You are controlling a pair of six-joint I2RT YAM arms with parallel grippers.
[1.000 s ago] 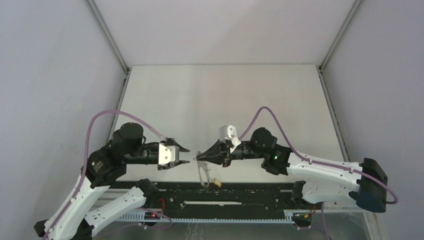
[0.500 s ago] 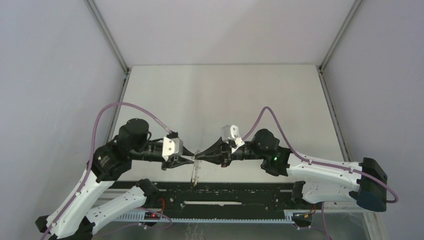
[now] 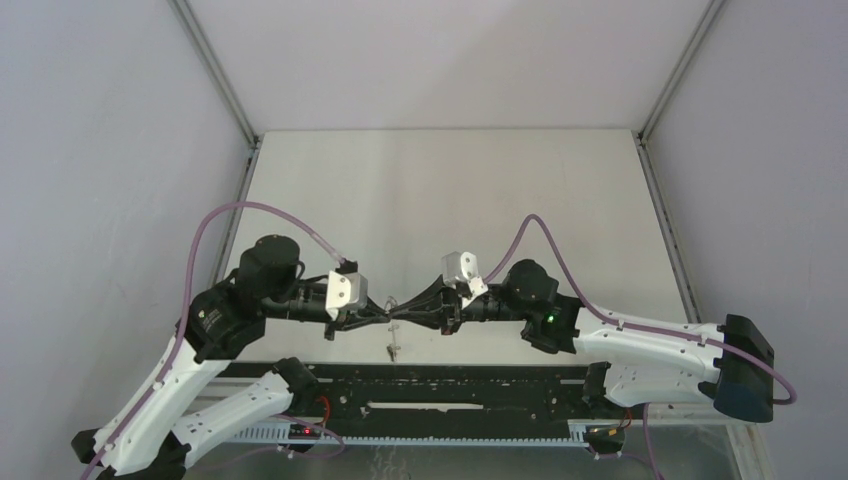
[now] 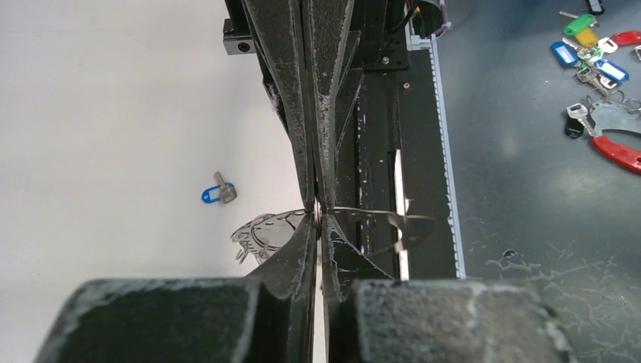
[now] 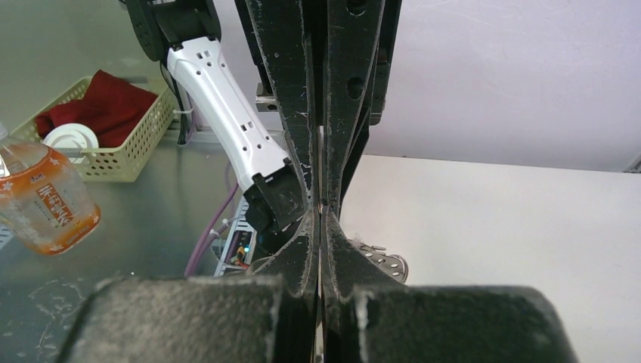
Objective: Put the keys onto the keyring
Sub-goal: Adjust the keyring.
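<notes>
My two grippers meet tip to tip above the table's near edge. The left gripper point(image 3: 383, 311) point(image 4: 318, 218) is shut on the thin grey keyring point(image 3: 394, 342) point(image 4: 370, 213). The right gripper point(image 3: 402, 309) point(image 5: 321, 210) is shut on the same hoop from the other side. The ring hangs below the tips, edge-on in the top view. Its cluster of small metal loops point(image 4: 261, 233) point(image 5: 385, 262) shows beside the fingers. A key with a blue head point(image 4: 219, 193) lies on the white table, apart from both grippers.
A black rail point(image 3: 440, 385) runs along the near table edge under the ring. Off the table lie several coloured key tags point(image 4: 597, 53) and a red-handled tool point(image 4: 616, 151). A basket with red cloth point(image 5: 106, 136) and a drink bottle point(image 5: 45, 204) stand beside the left arm's base.
The left gripper moved right up to the right gripper's tips and closed on the ring. The ring swung from slanting to hanging straight down, edge-on.
</notes>
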